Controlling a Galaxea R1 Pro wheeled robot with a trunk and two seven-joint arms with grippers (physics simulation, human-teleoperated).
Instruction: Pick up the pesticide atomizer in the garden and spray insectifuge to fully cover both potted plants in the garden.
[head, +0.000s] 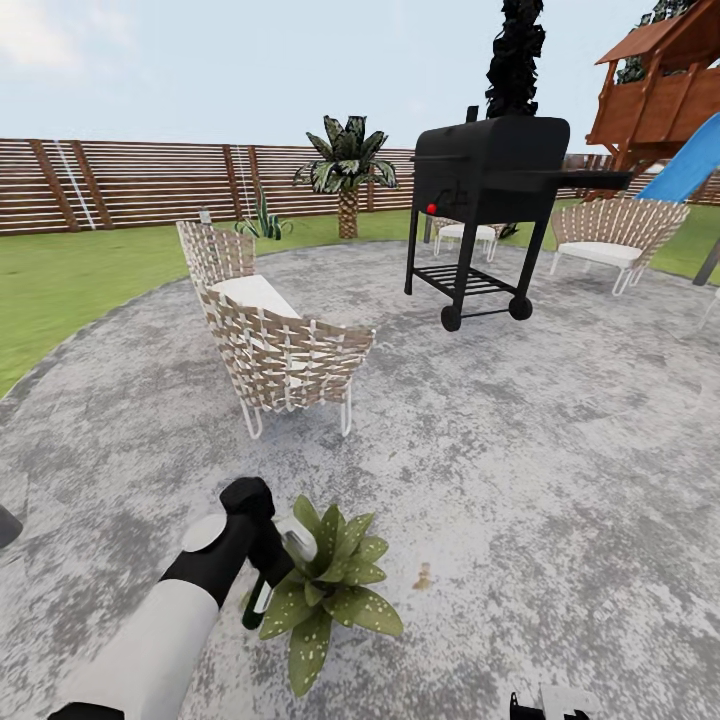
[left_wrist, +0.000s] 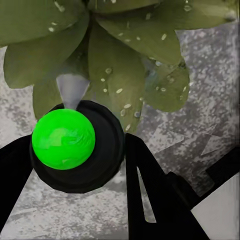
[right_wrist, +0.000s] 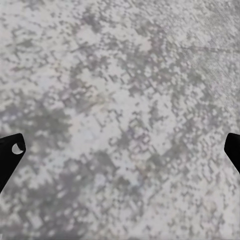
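While we look down over the round stone patio (head: 560, 450), our left gripper (head: 262, 590) hangs just beside a potted plant (head: 330, 585), a low rosette of green, white-flecked leaves sitting on the stone. From the left wrist camera we see the pesticide atomizer (left_wrist: 75, 147) clasped between our two dark fingers (left_wrist: 150, 185); its round black body carries a bright green cap, and a pale cone of spray (left_wrist: 71, 90) fans from it onto the plant's leaves right in front. Our right gripper (right_wrist: 120, 150) faces bare grey stone with its fingertips spread wide and nothing between them. Farther off stand a woven chair (head: 275, 335), a black grill (head: 485, 200), a palm (head: 345, 170) and the slatted fence (head: 120, 185) beyond the lawn (head: 70, 280).
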